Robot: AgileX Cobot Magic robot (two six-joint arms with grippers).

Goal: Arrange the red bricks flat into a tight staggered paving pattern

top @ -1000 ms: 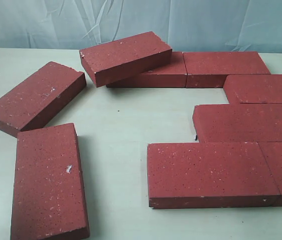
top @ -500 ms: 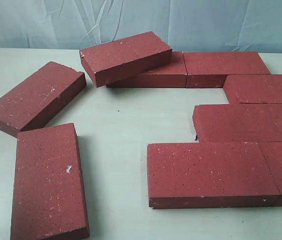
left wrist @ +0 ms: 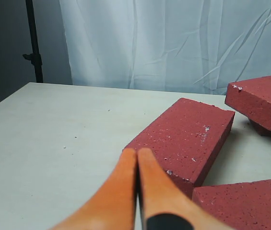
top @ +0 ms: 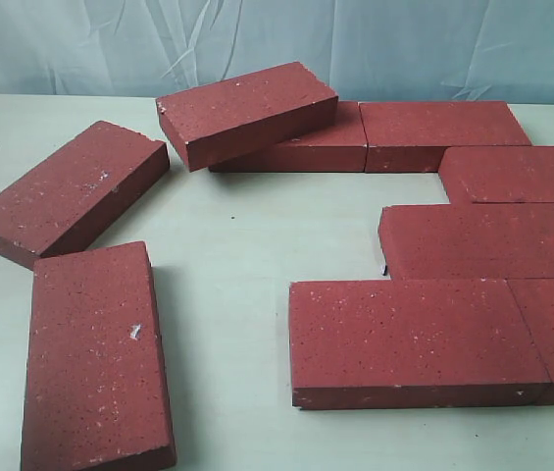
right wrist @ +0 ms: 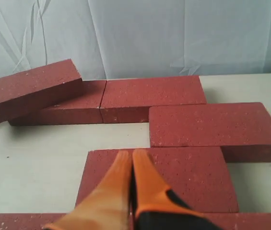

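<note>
Left fingers (left wrist: 118,191) and right fingers (right wrist: 109,191) were both clenched tip to tip, gripping nothing. Desk (top: 237,245) carried red bricks (top: 419,339). Laid patch (top: 473,240) filled 3 o'clock side, rows staggered, gaps open. Three strays were on the other side: near brick (top: 95,358) at 7 o'clock, long axis 12-to-6; angled brick (top: 71,191) at 9 o'clock, long axis 8-to-2, just beyond left fingers, so left arm judged nearer; tilted brick (top: 247,110) at 12 o'clock, leaning on back-row brick (top: 306,149).
</note>
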